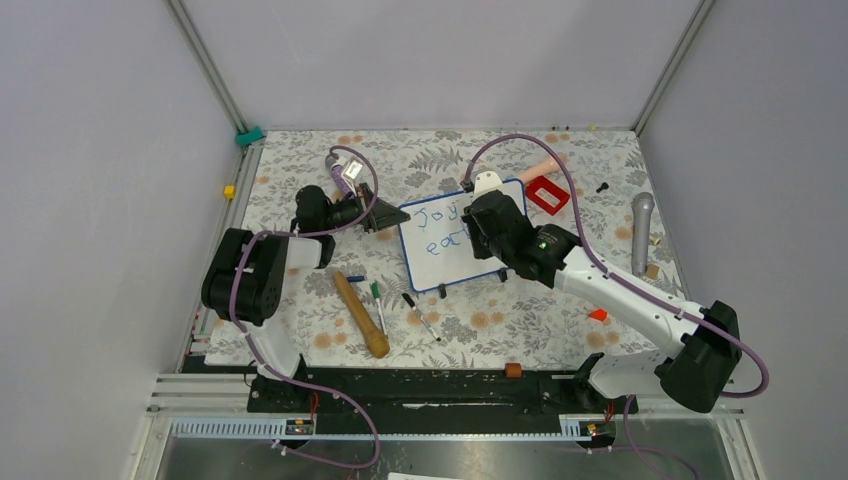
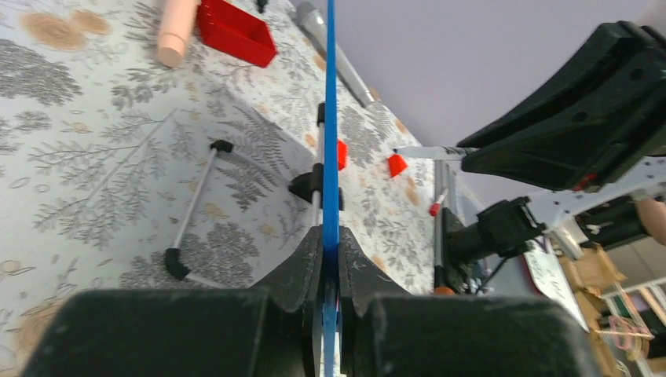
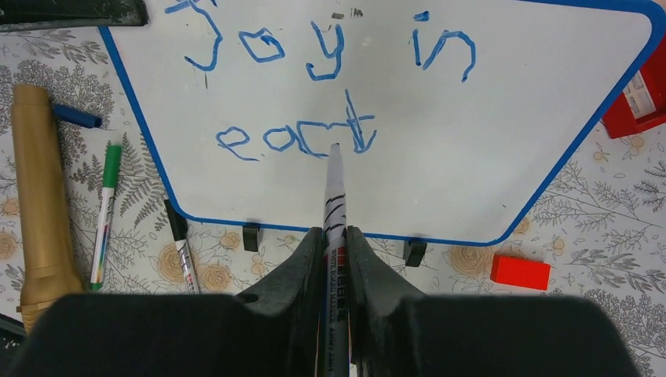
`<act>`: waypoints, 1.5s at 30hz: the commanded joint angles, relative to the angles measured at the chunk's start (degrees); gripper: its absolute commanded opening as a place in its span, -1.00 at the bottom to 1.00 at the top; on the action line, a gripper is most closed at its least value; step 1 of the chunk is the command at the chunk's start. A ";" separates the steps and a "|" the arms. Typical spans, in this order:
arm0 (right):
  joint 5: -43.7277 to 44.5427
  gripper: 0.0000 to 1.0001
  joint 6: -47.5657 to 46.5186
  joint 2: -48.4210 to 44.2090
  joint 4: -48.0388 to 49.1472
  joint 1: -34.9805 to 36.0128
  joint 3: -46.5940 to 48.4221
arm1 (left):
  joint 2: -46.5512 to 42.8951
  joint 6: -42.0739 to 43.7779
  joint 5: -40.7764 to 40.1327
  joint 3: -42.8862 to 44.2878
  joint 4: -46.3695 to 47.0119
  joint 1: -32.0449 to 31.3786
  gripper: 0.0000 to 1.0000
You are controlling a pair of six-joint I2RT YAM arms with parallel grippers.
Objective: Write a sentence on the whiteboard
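On the whiteboard point(image 3: 487, 133) the sentence point(image 3: 314, 86) read "Joy in eart". The right gripper point(image 3: 336, 236) pinched a marker point(image 3: 334, 192) labelled "WHITE BOARD MARKER", its tip close to the board. The left gripper point(image 2: 331, 239) clamped the board's nine-o'clock edge.

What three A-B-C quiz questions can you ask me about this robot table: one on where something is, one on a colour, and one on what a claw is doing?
1. Where does the green-capped pen lie?
A. on the whiteboard
B. on the table, beside the wooden stick
C. off the table

2. What colour is the sentence?
A. red
B. black
C. blue

3. What is the right gripper doing?
A. standing open
B. shut on a marker
C. shut on nothing

Answers:
1 B, it rests on the flowered cloth between the stick and the board.
2 C, the letters are blue, like the frame.
3 B, its fingers clamp the marker, and its tip is close to the second line of writing.
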 commanded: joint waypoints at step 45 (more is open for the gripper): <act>13.98 -1.00 6.82 -6.03 -3.44 13.16 -8.59 | 1.91 -11.14 11.40 -3.26 23.47 -1.00 -1.00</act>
